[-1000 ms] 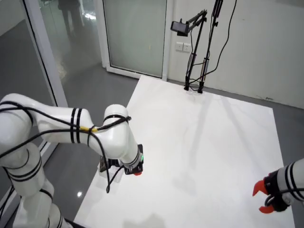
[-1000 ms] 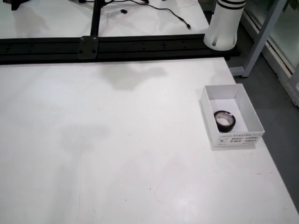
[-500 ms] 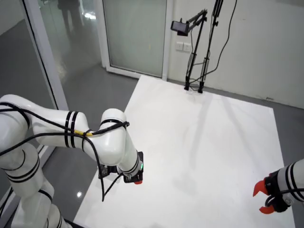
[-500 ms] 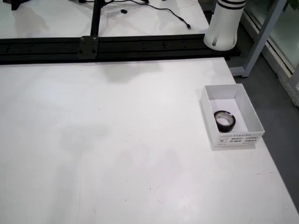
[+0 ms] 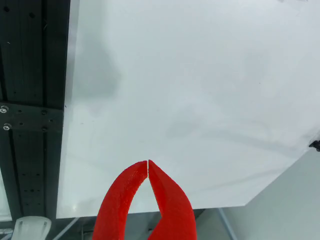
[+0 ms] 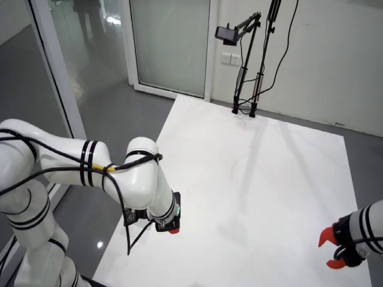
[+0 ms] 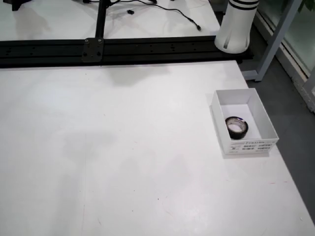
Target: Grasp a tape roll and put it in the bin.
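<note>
Below the red gripper (image 5: 148, 163), in the view that rides on it, lies only bare white table (image 5: 200, 75) and, off to its left in that view, a black slotted rail (image 5: 30, 100); its two fingertips meet at a point with nothing between them, so it is closed and empty. From the standing view across the room, the working arm (image 6: 137, 179) hangs folded near the table's corner with the gripper (image 6: 172, 227) tucked under its wrist, low and just beside the table edge, well apart from everything else; a second arm's red gripper (image 6: 333, 250) shows at the far right of that view. The overhead view of the table shows the black tape roll (image 7: 236, 127) already lying flat inside the white bin (image 7: 263, 118), near the bin's front wall, and no other roll on the table (image 7: 123, 147); neither gripper appears in that view, so the bin sits well away from the tool. As a judgement, the placing step looks complete and the arm is at a resting pose. If another roll were to be handled, the next move would call for spreading the fingers and travelling out over the table towards it; none is visible to reach for.
</note>
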`<state>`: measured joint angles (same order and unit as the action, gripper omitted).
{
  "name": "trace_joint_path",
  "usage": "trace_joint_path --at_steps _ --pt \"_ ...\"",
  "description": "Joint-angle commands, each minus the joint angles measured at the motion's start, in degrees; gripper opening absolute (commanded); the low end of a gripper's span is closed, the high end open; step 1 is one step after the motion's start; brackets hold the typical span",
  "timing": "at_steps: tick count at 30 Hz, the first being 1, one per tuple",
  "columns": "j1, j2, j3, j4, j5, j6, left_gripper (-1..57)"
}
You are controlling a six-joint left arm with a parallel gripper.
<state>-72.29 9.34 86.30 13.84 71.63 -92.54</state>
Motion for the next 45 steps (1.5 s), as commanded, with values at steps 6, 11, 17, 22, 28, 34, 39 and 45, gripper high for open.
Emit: trace_joint_path --at_steps 6,11,17,22,28,34,39,45 --pt "1.1 -0.1 0.0 -0.3 0.0 0.0 -0.5" --pt "2.2 -0.1 0.0 -0.3 0.0 0.0 -0.5" --pt "3.3 0.0 0.0 -0.2 0.0 0.0 -0.5" --pt "4.0 0.0 0.0 -0.2 0.0 0.0 -0.5" --pt "4.8 0.0 0.0 -0.1 0.0 0.0 -0.4" --pt "5.1 0.0 0.0 -0.1 0.0 0.0 -0.4" --pt "5.3 0.0 0.0 0.0 0.0 0.0 -0.4" --pt "6.5 0.0 0.0 0.0 0.0 0.0 -0.4"
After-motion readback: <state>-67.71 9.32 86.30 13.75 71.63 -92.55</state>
